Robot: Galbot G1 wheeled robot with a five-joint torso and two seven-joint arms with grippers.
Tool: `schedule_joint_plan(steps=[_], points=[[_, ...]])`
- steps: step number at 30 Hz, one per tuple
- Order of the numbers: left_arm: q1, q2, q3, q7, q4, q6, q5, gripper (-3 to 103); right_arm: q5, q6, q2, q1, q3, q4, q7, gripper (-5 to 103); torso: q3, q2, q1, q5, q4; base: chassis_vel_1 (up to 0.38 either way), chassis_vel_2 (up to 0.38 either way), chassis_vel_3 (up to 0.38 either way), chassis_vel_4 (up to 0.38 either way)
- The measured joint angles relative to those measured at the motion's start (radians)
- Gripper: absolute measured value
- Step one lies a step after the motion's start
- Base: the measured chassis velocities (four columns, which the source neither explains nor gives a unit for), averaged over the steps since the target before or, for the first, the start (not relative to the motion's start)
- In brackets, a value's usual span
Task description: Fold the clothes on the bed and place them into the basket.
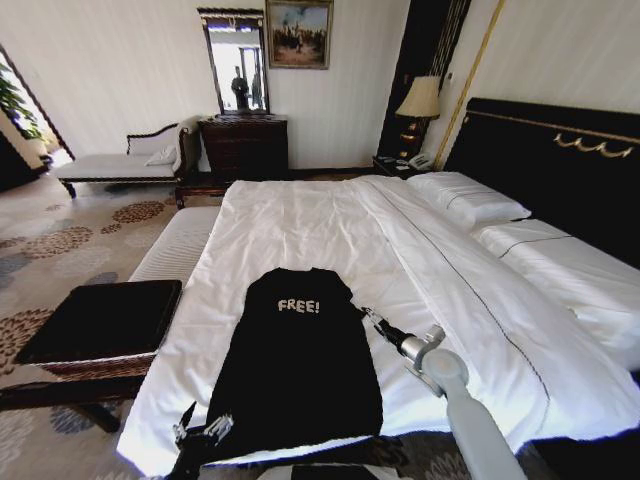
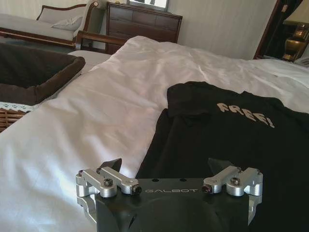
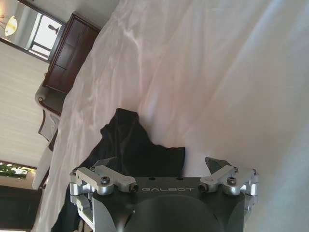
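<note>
The clothes are one black short-sleeved top [image 1: 297,372] with white "FREE!" lettering, lying flat on the near left part of the white bed [image 1: 330,225]. My left gripper [image 1: 200,433] is open at the top's near left hem corner. In the left wrist view the left gripper [image 2: 166,165] straddles the edge of the top [image 2: 227,140]. My right gripper [image 1: 372,318] is open just beside the top's right shoulder. In the right wrist view the right gripper [image 3: 159,163] has a shoulder of the top [image 3: 129,140] between its spread fingers. The basket [image 1: 100,322] stands left of the bed.
A pale striped bench [image 1: 178,248] runs along the bed's left side beyond the basket [image 2: 34,72]. Pillows [image 1: 468,200] and the black headboard [image 1: 560,165] are at the right. A chaise longue [image 1: 120,162], dresser [image 1: 245,145] and lamp [image 1: 420,98] line the far wall.
</note>
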State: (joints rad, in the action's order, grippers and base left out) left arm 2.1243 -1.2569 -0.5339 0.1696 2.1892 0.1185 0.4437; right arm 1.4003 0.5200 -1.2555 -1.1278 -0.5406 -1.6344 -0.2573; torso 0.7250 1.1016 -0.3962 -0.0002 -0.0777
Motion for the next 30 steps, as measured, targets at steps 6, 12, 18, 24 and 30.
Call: schedule_joint_plan(steps=[6,12,18,24,30], points=[[0.002,-0.005,-0.006,0.002,0.008,-0.007,0.001,100,-0.041,-0.017,-0.019,0.031,0.004,0.099,0.044,99,0.000,0.000,0.000,0.0001,-0.0003,0.000,0.000,0.000,0.000],[0.004,-0.021,-0.014,0.004,0.012,-0.009,0.005,100,-0.043,-0.023,-0.032,0.052,0.003,0.138,0.058,87,0.000,0.000,0.000,0.0000,-0.0003,0.000,0.000,0.000,0.000],[0.013,-0.028,-0.023,0.005,0.018,-0.010,0.011,100,-0.043,-0.025,-0.039,0.066,0.007,0.155,0.058,71,0.000,0.000,0.000,0.0002,-0.0003,0.000,0.000,0.000,0.000],[0.024,-0.034,-0.043,0.004,0.021,-0.010,0.024,100,-0.035,-0.025,-0.047,0.072,0.008,0.167,0.056,44,0.000,0.000,0.000,0.0002,0.0001,0.000,0.000,0.000,0.000],[0.019,-0.035,-0.050,0.004,0.023,-0.014,0.040,100,-0.036,-0.025,-0.048,0.053,0.010,0.150,0.054,28,0.000,0.000,0.000,0.0003,-0.0001,0.000,0.000,0.000,0.000]])
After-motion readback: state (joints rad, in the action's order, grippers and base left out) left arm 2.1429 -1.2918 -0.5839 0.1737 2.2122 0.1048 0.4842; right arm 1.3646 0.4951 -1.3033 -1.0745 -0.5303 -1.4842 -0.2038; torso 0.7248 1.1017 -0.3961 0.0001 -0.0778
